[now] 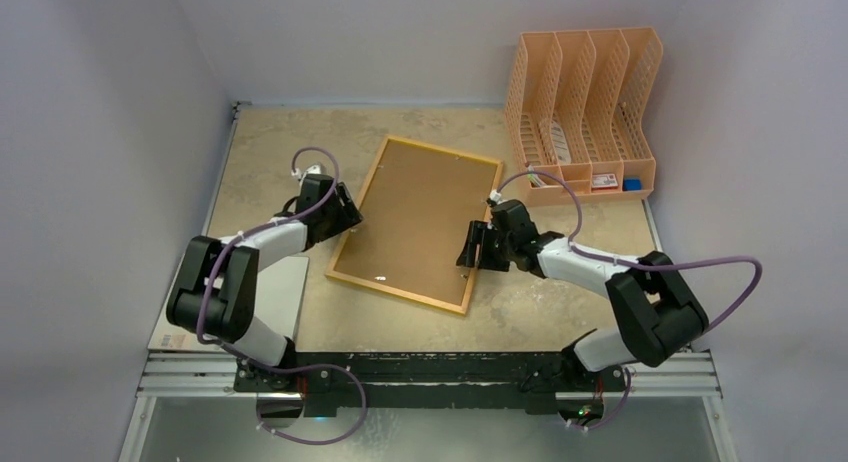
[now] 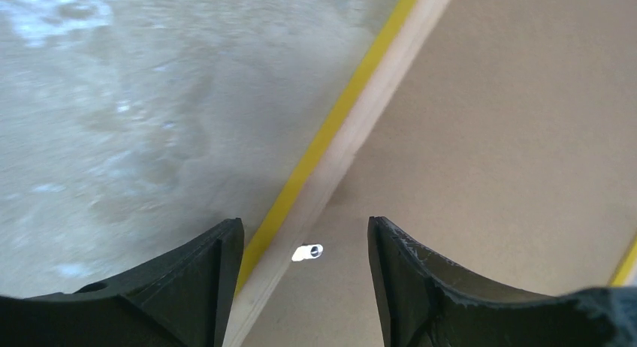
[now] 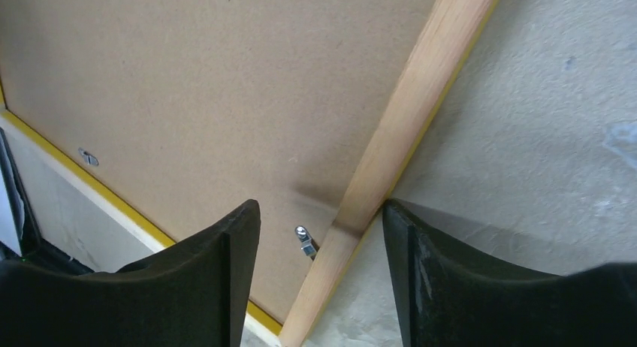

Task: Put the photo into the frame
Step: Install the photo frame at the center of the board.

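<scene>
Presently left claw stands spread astride the frame rail, a metal clip between its fingers; right claw likewise spread astride the opposite rail.

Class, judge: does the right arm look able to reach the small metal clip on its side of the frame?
Probably yes: the right gripper hangs open over the frame, the clip between its jaws, nothing covering it.

- The beige mottled table is carrying three things right now.
- The frame is lying flat at the middle, wood back up, sitting at a slant.
- The peach file rack is standing in the far right corner.
- A grey-white panel is lying flat at the near left edge.
</scene>
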Robot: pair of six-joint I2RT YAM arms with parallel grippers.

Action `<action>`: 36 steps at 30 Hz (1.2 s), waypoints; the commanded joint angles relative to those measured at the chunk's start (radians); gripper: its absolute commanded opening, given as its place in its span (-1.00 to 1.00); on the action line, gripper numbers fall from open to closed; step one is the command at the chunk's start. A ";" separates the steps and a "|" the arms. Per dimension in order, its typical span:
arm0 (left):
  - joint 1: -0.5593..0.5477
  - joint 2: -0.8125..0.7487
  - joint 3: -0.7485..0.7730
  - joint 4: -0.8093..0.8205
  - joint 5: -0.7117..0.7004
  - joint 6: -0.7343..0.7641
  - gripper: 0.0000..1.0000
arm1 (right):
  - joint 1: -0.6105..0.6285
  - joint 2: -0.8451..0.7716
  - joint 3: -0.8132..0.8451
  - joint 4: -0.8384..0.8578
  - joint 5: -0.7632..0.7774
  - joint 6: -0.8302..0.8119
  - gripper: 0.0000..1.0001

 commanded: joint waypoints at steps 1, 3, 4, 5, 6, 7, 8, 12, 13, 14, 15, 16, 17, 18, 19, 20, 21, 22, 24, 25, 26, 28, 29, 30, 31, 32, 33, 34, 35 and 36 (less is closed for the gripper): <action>-0.011 -0.120 0.033 -0.162 -0.227 -0.034 0.29 | 0.018 -0.002 0.071 -0.125 0.053 -0.008 0.30; -0.011 -0.181 0.018 -0.195 -0.259 -0.039 0.31 | 0.018 -0.032 0.093 -0.178 0.142 -0.005 0.31; -0.011 -0.222 0.007 -0.211 -0.265 -0.043 0.32 | 0.018 -0.046 0.101 -0.197 0.160 -0.003 0.31; -0.011 -0.252 -0.006 -0.225 -0.265 -0.046 0.32 | 0.017 -0.057 0.109 -0.209 0.176 0.000 0.31; -0.011 -0.280 -0.021 -0.244 -0.261 -0.050 0.33 | 0.017 -0.070 0.116 -0.211 0.177 0.001 0.31; -0.011 -0.309 -0.038 -0.257 -0.255 -0.056 0.33 | 0.018 -0.080 0.122 -0.210 0.173 0.001 0.31; -0.011 -0.337 -0.063 -0.266 -0.239 -0.060 0.33 | 0.018 -0.088 0.128 -0.205 0.166 0.000 0.30; -0.011 -0.413 -0.153 -0.273 -0.098 -0.067 0.33 | 0.027 -0.078 0.134 -0.066 0.001 -0.048 0.14; -0.011 -0.421 -0.173 -0.277 -0.058 -0.075 0.33 | 0.030 -0.059 0.140 -0.031 -0.059 -0.055 0.08; -0.011 -0.425 -0.193 -0.281 -0.025 -0.078 0.33 | 0.036 -0.031 0.152 0.009 -0.118 -0.056 0.02; -0.011 -0.425 -0.209 -0.288 0.002 -0.081 0.32 | 0.045 -0.003 0.166 0.037 -0.158 -0.052 -0.03; -0.011 -0.426 -0.225 -0.289 0.043 -0.088 0.32 | 0.062 0.038 0.191 0.056 -0.183 -0.050 -0.05; -0.011 -0.429 -0.242 -0.286 0.068 -0.097 0.32 | 0.083 0.067 0.214 0.073 -0.193 -0.050 -0.07; -0.011 -0.434 -0.259 -0.282 0.086 -0.108 0.31 | 0.107 0.094 0.238 0.082 -0.192 -0.050 -0.08; -0.011 -0.444 -0.277 -0.272 0.105 -0.119 0.31 | 0.133 0.124 0.264 0.091 -0.192 -0.055 -0.09; -0.011 -0.454 -0.296 -0.261 0.117 -0.130 0.31 | 0.156 0.155 0.288 0.100 -0.197 -0.056 -0.09; -0.011 -0.461 -0.310 -0.256 0.120 -0.140 0.31 | 0.178 0.187 0.312 0.105 -0.204 -0.056 -0.10; -0.011 -0.468 -0.323 -0.251 0.120 -0.149 0.31 | 0.197 0.220 0.334 0.110 -0.209 -0.054 -0.10; -0.011 -0.473 -0.344 -0.237 0.122 -0.165 0.26 | 0.235 0.284 0.375 0.123 -0.218 -0.050 -0.12; -0.011 -0.474 -0.352 -0.231 0.124 -0.169 0.23 | 0.251 0.316 0.396 0.123 -0.224 -0.047 -0.15; -0.011 -0.474 -0.359 -0.229 0.123 -0.173 0.20 | 0.273 0.343 0.418 0.120 -0.230 -0.044 -0.18; -0.011 -0.473 -0.353 -0.243 0.108 -0.165 0.19 | 0.298 0.388 0.447 0.112 -0.237 -0.047 -0.22; -0.011 -0.474 -0.347 -0.252 0.098 -0.158 0.18 | 0.309 0.404 0.456 0.109 -0.244 -0.048 -0.23; -0.011 -0.476 -0.341 -0.261 0.089 -0.151 0.18 | 0.317 0.415 0.460 0.106 -0.251 -0.048 -0.25; -0.011 -0.478 -0.338 -0.266 0.081 -0.144 0.16 | 0.322 0.422 0.462 0.103 -0.256 -0.051 -0.27; -0.011 -0.480 -0.334 -0.270 0.074 -0.140 0.14 | 0.328 0.427 0.461 0.096 -0.258 -0.055 -0.28; -0.011 -0.480 -0.333 -0.273 0.068 -0.136 0.13 | 0.331 0.429 0.459 0.089 -0.261 -0.059 -0.29; -0.011 -0.479 -0.332 -0.273 0.064 -0.131 0.12 | 0.334 0.429 0.455 0.081 -0.264 -0.065 -0.30; -0.011 -0.478 -0.331 -0.273 0.060 -0.130 0.12 | 0.335 0.429 0.450 0.076 -0.267 -0.071 -0.30; -0.011 -0.474 -0.330 -0.271 0.058 -0.128 0.11 | 0.336 0.429 0.444 0.072 -0.270 -0.076 -0.30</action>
